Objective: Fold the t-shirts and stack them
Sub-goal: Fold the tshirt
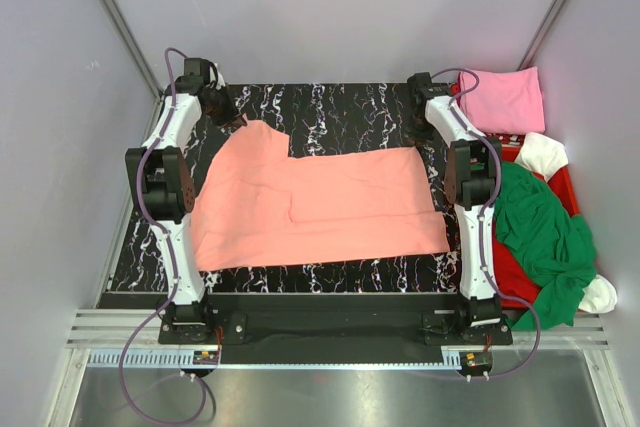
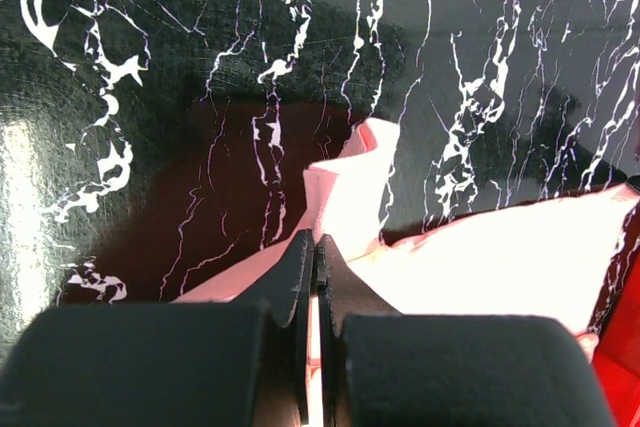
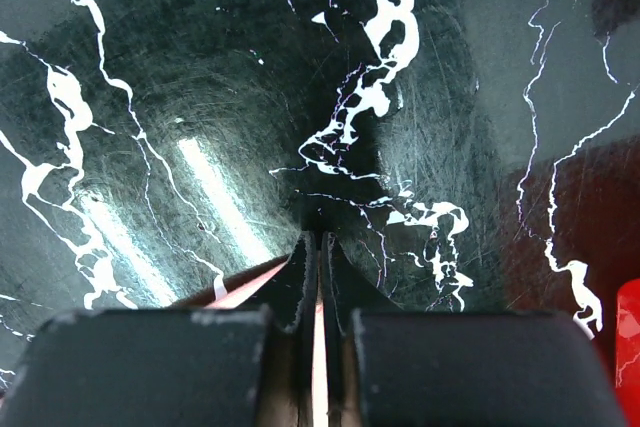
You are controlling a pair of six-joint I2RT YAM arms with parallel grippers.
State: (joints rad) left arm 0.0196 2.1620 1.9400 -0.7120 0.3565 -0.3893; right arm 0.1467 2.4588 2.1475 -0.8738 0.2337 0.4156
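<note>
A salmon-orange t-shirt (image 1: 320,202) lies partly folded on the black marble table (image 1: 340,107). My left gripper (image 1: 238,120) is shut on its far left corner, and the cloth (image 2: 480,257) bunches up just past the fingertips (image 2: 300,257). My right gripper (image 1: 419,139) is shut on the far right corner, where a thin strip of salmon cloth (image 3: 245,295) shows between and beside the jaws. A pink shirt (image 1: 503,99) lies flat at the far right. Green (image 1: 545,237), red (image 1: 508,269) and white (image 1: 541,153) shirts are piled on the right.
A red plastic crate (image 1: 566,179) at the table's right side holds the piled shirts, which spill over its edge. Grey walls close in the left, right and back. Both arm bases stand at the near edge.
</note>
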